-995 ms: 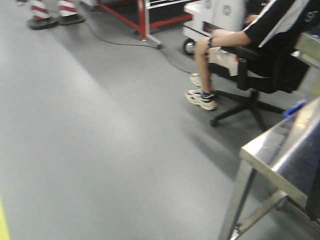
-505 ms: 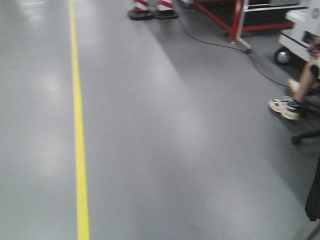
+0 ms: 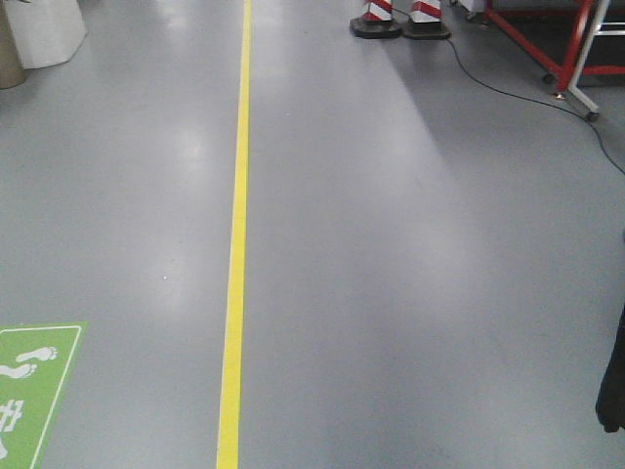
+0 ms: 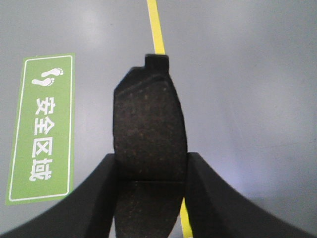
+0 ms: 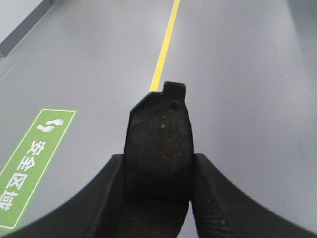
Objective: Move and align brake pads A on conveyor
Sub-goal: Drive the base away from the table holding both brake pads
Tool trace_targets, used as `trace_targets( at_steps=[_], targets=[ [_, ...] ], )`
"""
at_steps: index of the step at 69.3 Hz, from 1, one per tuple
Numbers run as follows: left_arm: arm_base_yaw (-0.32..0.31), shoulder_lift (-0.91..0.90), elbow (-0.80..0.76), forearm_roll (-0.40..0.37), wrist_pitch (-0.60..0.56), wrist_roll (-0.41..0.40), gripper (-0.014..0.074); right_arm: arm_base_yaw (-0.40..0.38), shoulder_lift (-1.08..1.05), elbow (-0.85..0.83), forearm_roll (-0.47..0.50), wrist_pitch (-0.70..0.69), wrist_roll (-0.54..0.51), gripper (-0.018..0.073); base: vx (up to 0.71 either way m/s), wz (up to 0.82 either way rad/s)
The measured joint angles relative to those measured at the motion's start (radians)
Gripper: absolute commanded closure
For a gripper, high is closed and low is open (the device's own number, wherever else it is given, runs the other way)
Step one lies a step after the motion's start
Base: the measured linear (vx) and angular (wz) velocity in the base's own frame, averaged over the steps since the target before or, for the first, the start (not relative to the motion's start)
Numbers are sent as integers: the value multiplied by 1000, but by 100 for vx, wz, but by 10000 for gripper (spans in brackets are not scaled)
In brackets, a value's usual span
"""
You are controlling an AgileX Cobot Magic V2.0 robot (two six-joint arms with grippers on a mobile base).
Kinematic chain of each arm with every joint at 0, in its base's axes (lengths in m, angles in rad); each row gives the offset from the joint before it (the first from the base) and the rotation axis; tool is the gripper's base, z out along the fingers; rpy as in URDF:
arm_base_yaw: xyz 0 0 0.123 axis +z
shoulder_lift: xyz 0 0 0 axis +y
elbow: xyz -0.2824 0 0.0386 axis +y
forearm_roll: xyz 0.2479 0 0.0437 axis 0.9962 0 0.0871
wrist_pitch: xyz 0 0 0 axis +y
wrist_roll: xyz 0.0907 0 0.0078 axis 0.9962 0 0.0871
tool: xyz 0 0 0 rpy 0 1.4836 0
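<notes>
Each wrist view shows a dark, speckled brake pad with a small black tab at its far end, held over the grey floor. My left gripper (image 4: 151, 166) is shut on one brake pad (image 4: 148, 124), its black fingers pressing both long sides. My right gripper (image 5: 158, 166) is shut the same way on a second brake pad (image 5: 159, 134). The conveyor is out of view. In the front view neither gripper shows clearly; only a dark shape (image 3: 612, 381) cuts in at the right edge.
A yellow floor line (image 3: 234, 264) runs away from me. A green safety floor sign (image 3: 29, 391) lies at the lower left. Two red-and-white striped cone bases (image 3: 400, 24), a red-framed rack leg (image 3: 571, 59) and a black cable (image 3: 508, 93) stand at the far right.
The front view has swung left. The steel table, the seated person and the office chair have left the frame; the yellow line and the green floor sign have come in.
</notes>
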Motion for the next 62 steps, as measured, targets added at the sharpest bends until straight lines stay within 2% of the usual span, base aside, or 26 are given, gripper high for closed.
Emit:
trace_targets(
  at_steps=[36, 62],
  targets=[
    [0, 0, 0, -2, 35, 0, 603, 0, 0, 0, -1, 1, 0, 568, 6, 15],
    [0, 0, 0, -1, 49, 0, 603, 0, 0, 0, -1, 1, 0, 568, 19, 8]
  ],
)
